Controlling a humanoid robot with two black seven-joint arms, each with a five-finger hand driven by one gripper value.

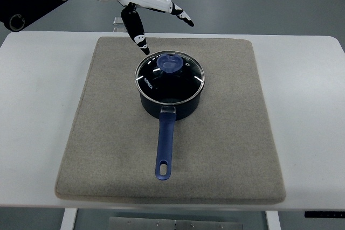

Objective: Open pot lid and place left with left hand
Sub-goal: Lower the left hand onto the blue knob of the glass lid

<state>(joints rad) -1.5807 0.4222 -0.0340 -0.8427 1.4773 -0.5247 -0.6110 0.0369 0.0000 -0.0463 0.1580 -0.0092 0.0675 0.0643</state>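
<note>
Left hand: enters from the upper left on a white forearm, fingers spread wide and holding nothing. One black-tipped finger points down toward the far left rim of the pot, its tip just short of the lid; the other fingers extend to the right, above and behind the pot. No contact with the lid is visible.

Lid: seated on the pot, closed. Glass, with a metal rim band and a blue knob set toward the far side of centre. White lettering shows on the left part of the glass. Ceiling reflections streak the glass, so the pot's interior cannot be made out.

Pot: dark blue saucepan, upright, on the middle of the far half of a grey mat. Its long blue handle runs toward the near edge and ends in a hanging slot.

The mat lies flat on a white counter.

Black robot hardware at the upper left corner is cut off by the frame.
</note>
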